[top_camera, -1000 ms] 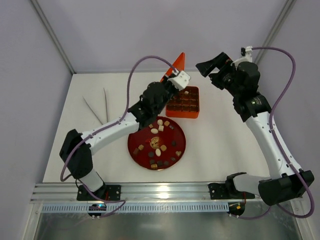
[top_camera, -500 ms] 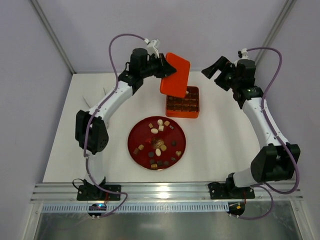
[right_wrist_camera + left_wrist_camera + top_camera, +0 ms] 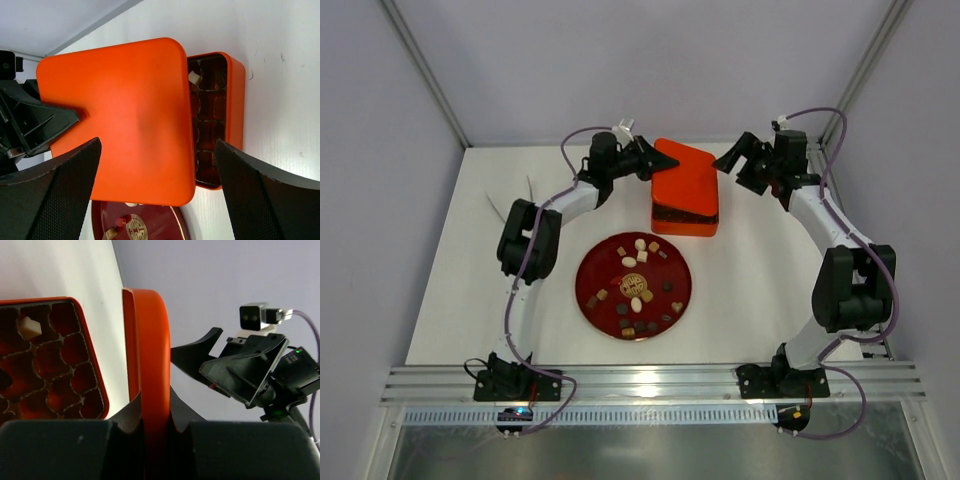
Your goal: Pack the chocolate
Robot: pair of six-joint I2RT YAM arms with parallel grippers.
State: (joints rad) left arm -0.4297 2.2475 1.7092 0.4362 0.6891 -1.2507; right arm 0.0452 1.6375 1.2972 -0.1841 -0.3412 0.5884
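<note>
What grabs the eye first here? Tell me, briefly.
The bright orange lid, pinched by the left end effector, partly covers the orange box at the far middle of the table. Nearer, a dark-red plate holds the scattered chocolate, while the right end effector gapes open beside the lid.

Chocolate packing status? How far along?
Nearly done. Done: one cream chocolate shows in the box; its other visible cells look empty. In hand: the left gripper holds the lid tilted over the box; the right gripper is open, holding nothing. Left: setting the lid down and closing the box.
</note>
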